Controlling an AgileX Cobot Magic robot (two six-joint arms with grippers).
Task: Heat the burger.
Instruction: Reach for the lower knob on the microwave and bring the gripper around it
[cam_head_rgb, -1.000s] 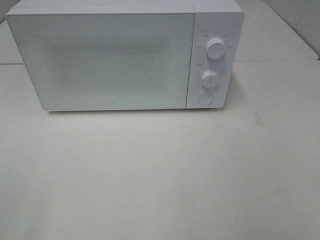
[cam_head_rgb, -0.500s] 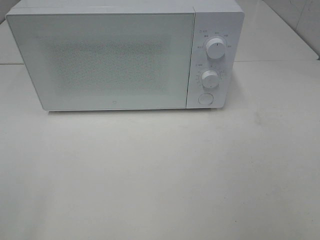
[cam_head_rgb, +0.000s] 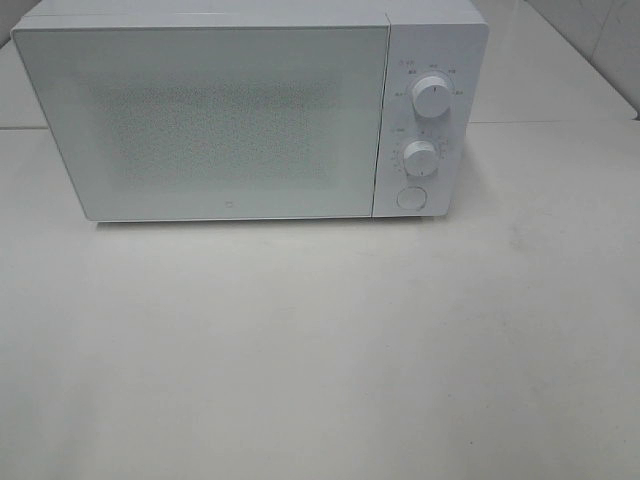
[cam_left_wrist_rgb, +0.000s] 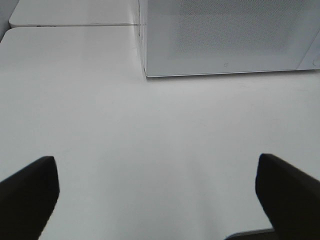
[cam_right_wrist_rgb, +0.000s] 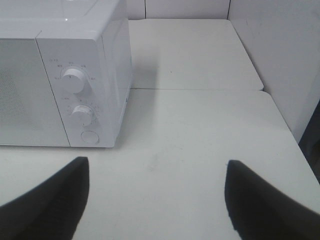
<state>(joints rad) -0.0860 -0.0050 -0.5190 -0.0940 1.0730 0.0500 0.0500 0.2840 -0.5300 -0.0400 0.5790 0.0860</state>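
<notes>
The burger is out of view in every frame. A white microwave stands at the back of the white table with its door shut; it also shows as the microwave in the left wrist view and the microwave in the right wrist view. Neither arm shows in the exterior high view. My left gripper hangs open over bare table in front of the microwave's left corner. My right gripper is open too, over the table to the right of the control panel. Nothing lies between either pair of fingers.
On the microwave's right side sit two dials and a round button. A seam between table sections runs to the right of the microwave. A white wall closes the right side.
</notes>
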